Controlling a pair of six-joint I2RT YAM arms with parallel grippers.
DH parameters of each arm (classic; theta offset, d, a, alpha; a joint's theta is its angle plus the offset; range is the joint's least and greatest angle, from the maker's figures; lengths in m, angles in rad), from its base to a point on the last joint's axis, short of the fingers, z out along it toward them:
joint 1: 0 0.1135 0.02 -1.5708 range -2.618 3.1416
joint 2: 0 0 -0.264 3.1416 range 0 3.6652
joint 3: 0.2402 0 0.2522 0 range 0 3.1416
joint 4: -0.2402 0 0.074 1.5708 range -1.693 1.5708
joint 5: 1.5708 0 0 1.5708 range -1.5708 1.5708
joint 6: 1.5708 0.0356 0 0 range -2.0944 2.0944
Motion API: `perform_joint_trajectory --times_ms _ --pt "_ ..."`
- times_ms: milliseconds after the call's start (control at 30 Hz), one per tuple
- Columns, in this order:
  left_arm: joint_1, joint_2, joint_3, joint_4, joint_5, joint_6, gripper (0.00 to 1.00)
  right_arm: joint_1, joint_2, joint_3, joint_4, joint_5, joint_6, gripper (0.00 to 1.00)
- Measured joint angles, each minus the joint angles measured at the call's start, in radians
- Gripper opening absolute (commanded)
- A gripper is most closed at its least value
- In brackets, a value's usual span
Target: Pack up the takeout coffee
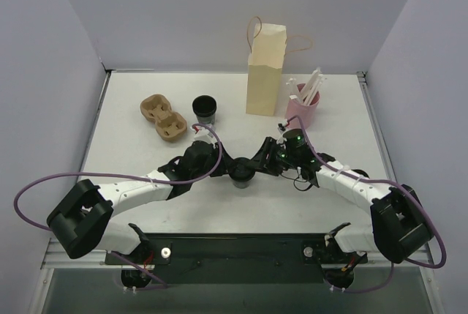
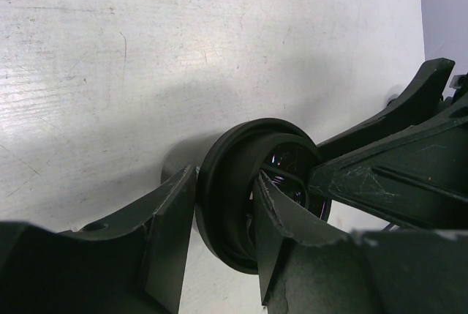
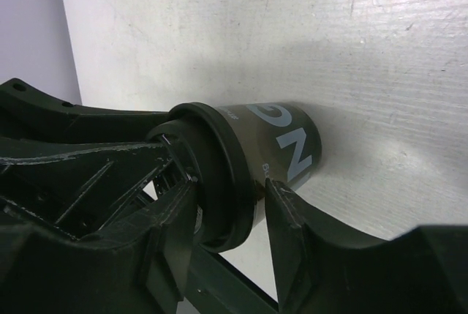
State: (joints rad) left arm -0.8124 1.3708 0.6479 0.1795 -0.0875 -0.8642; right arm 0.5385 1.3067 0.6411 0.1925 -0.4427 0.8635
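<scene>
Coffee cups: two; you have one lidded cup (image 1: 241, 175) mid-table between both arms, and a second cup (image 1: 205, 107) farther back.
Left gripper (image 2: 225, 182): clamped on the lidded cup's rim.
Right gripper (image 3: 234, 189): straddles that cup; you cannot tell whether it grips.
Carrier (image 1: 163, 117): one, two wells, left of the second cup.
Paper bag (image 1: 265, 72): one, upright.

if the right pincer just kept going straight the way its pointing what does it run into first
The dark coffee cup, which sits between the fingers of the right pincer. Just beyond it comes the left pincer, facing the other way. How much room remains is unclear.
</scene>
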Motion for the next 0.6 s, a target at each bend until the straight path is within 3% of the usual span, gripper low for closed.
perform_joint_trajectory --times_ms 200,600 --pt "-0.004 0.0 -0.001 0.0 -0.01 -0.013 0.45 0.0 -0.008 -0.03 0.057 -0.006 0.011 0.28" --pt "-0.011 -0.008 -0.046 0.056 -0.022 -0.063 0.45 -0.014 -0.037 -0.2 0.378 -0.035 -0.019 0.25"
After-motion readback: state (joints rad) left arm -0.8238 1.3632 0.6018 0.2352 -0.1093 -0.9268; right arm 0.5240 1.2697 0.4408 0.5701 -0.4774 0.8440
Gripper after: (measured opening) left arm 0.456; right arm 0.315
